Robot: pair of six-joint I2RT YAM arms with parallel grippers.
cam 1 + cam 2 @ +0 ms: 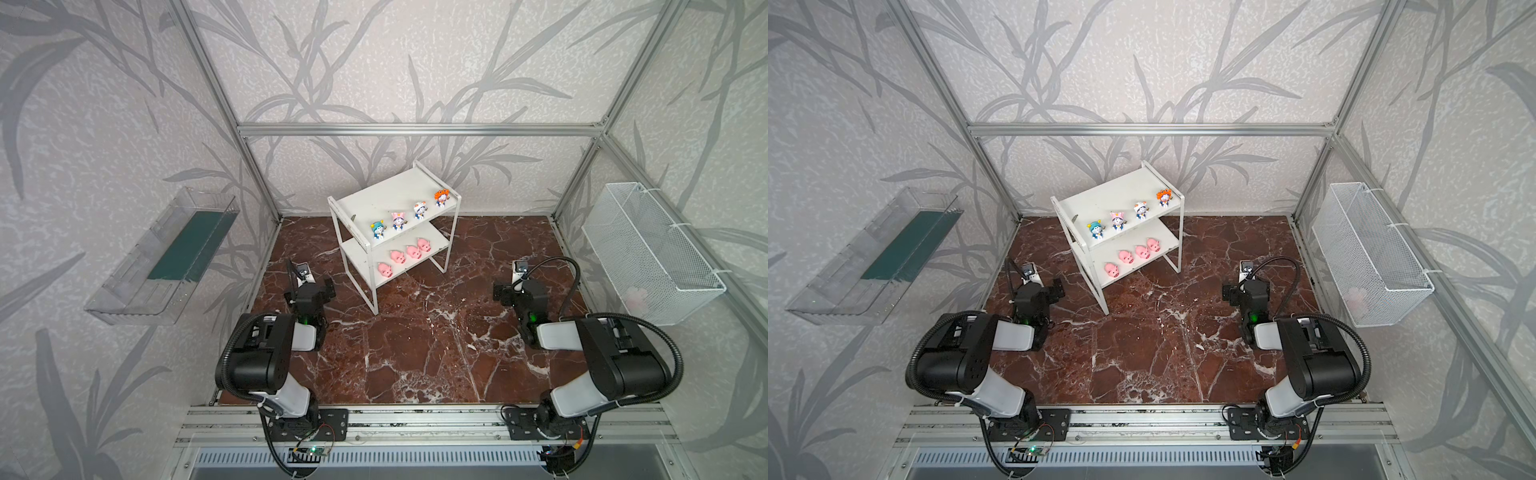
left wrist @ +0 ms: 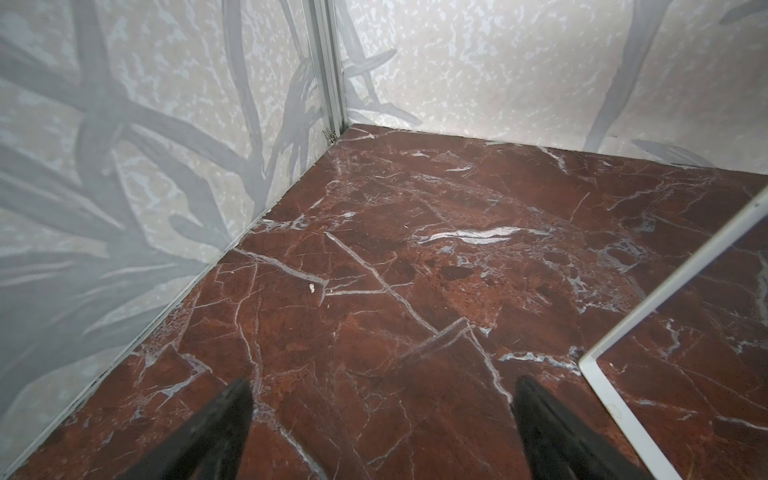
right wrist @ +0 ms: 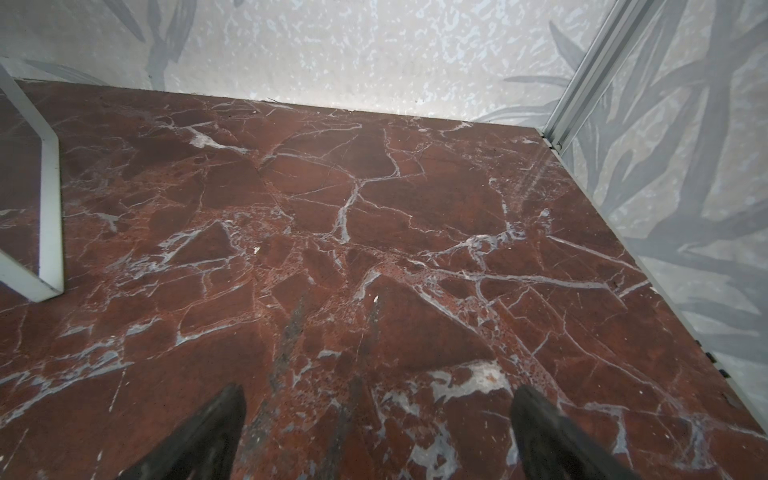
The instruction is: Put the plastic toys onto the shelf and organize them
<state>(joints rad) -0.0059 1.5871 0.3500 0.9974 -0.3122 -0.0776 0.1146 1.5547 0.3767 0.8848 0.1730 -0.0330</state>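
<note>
The white two-tier shelf (image 1: pixel 386 195) (image 1: pixel 1113 195) stands at the back middle of the red marble floor. Several blue-and-white figurines line its top board, from the teal-hatted one (image 1: pixel 378 230) to the orange-hatted one (image 1: pixel 441 197). Several pink pigs (image 1: pixel 397 257) (image 1: pixel 1126 257) sit in a row on the lower board. My left gripper (image 2: pixel 384 382) hangs open over bare floor, left of the shelf, whose leg (image 2: pixel 665 291) shows beside it. My right gripper (image 3: pixel 380 387) is open too, over bare floor right of the shelf's foot (image 3: pixel 50 208). Neither holds anything.
A clear plastic tray with a dark green panel (image 1: pixel 174 257) hangs on the left wall. A white wire-mesh basket (image 1: pixel 648 249) on the right wall holds a blurry pale pink lump (image 1: pixel 636 297). Aluminium frame posts stand at the back corners. Both arms (image 1: pixel 307 299) (image 1: pixel 523 297) are folded near the front.
</note>
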